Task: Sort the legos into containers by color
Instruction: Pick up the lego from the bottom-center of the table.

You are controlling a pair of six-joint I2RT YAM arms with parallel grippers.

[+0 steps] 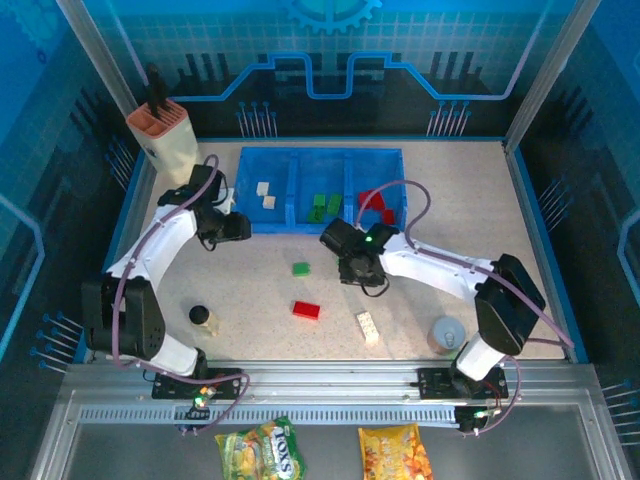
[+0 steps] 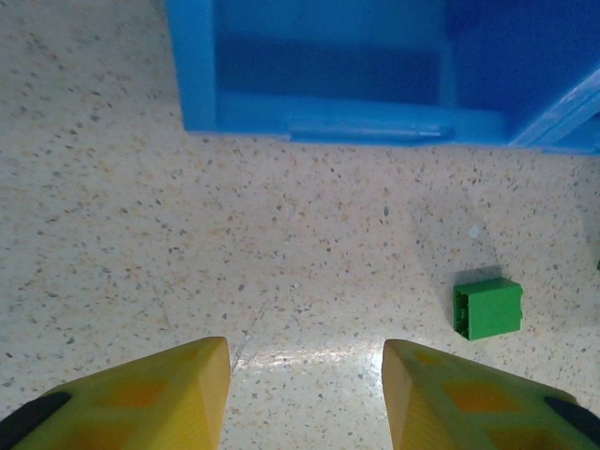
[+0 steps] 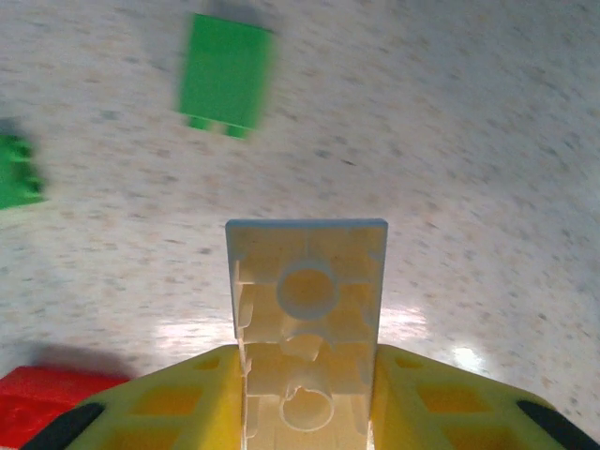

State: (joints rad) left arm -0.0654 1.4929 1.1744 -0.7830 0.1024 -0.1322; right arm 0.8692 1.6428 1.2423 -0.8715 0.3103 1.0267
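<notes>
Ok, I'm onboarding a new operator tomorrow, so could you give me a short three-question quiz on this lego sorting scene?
1. Multiple choice: what colour is the held brick in the right gripper? A red; B cream; C green.
2. True or false: the left gripper is open and holding nothing.
3. Fill in: in the top view, the cream bricks already in the blue tray lie in its ___ compartment.
Key: 1 B; 2 true; 3 left.
</notes>
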